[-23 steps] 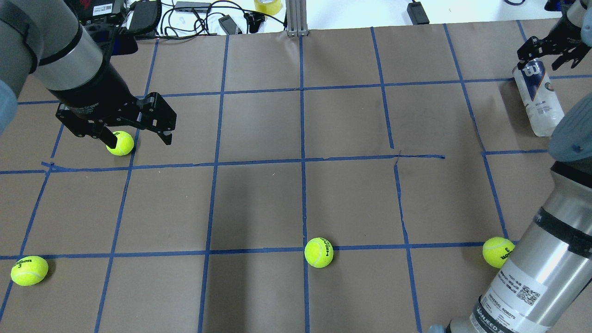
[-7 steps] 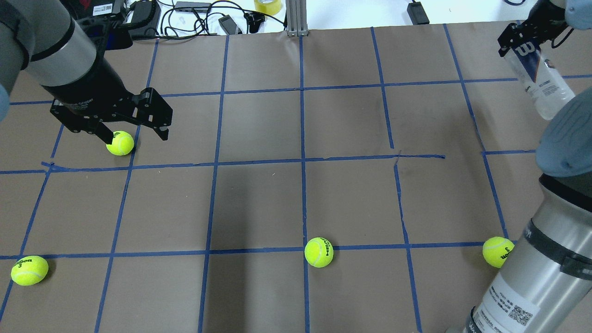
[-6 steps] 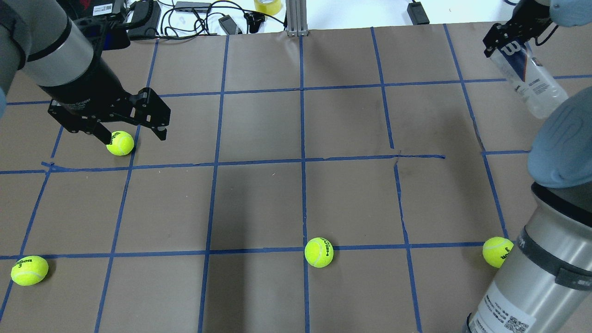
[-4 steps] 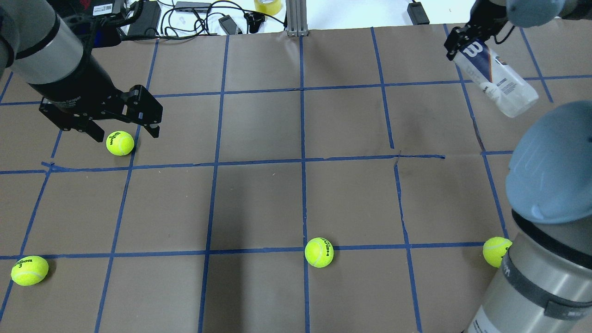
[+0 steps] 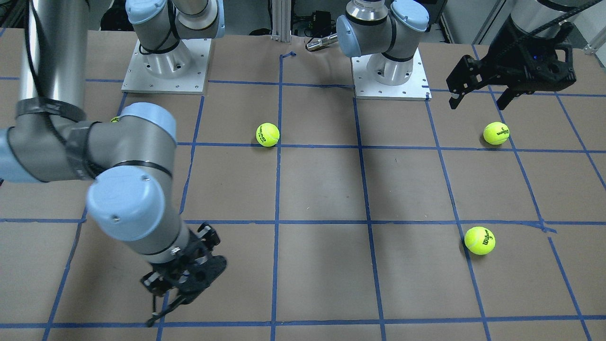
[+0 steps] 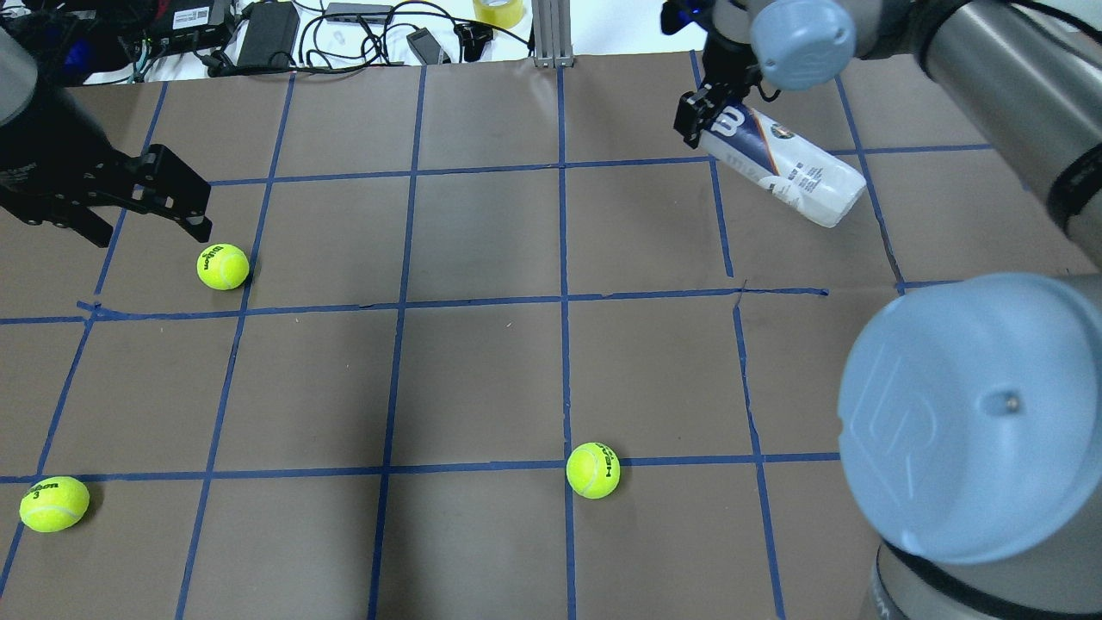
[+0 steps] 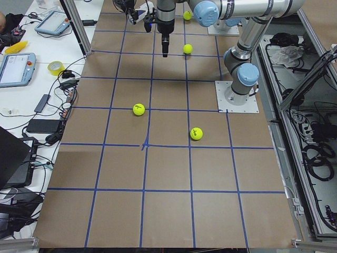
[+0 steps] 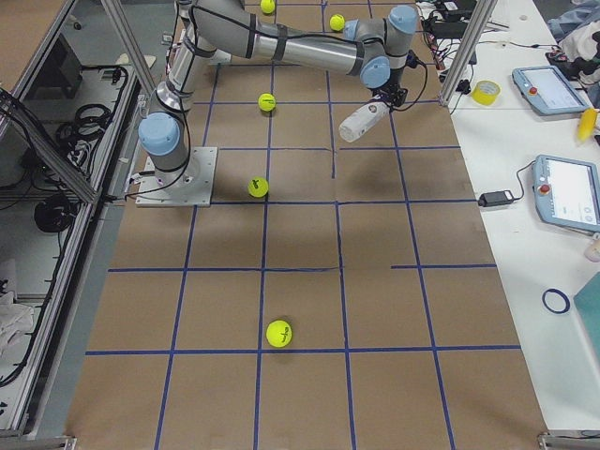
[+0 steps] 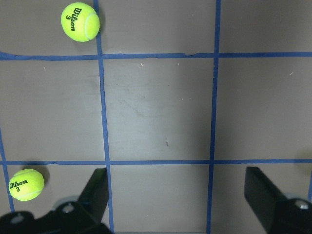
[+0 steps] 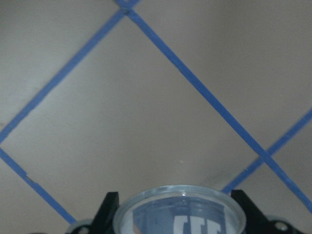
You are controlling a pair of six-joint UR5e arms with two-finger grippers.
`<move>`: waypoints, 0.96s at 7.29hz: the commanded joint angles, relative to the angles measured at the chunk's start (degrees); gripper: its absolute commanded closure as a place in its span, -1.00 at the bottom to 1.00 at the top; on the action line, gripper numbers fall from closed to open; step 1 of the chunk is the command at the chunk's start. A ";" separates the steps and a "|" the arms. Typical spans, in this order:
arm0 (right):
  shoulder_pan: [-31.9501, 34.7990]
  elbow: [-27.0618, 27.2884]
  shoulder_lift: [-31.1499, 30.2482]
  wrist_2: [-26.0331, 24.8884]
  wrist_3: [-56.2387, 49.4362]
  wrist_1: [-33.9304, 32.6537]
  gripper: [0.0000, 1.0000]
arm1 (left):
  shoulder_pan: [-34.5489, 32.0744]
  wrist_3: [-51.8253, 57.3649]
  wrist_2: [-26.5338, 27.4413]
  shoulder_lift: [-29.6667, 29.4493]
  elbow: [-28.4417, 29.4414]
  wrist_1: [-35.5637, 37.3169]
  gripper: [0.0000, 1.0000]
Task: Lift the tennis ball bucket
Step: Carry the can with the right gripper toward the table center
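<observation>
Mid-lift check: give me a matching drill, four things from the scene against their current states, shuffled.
Things:
1. tennis ball bucket
2. left pincer
3. right pincer
4. Wilson ball

States:
A. open, holding nothing
B. resting on the table
C. tilted, held in the air
D. shut on the bucket's end

Pairs: 1-C, 2-A, 3-D, 4-B

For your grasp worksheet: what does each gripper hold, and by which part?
Right gripper holds the tennis ball bucket at one end; left gripper holds nothing.
</observation>
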 commanded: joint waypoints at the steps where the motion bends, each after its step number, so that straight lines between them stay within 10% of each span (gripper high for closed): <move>1: 10.68 1.09 0.74 0.13 -6.71 -6.95 1.00 | 4.35 5.26 -0.18 -0.25 -0.06 0.08 -1.00; 7: 19.61 1.62 6.01 5.93 -24.25 -14.64 1.00 | 5.33 5.45 0.08 -0.25 -0.32 0.00 -1.00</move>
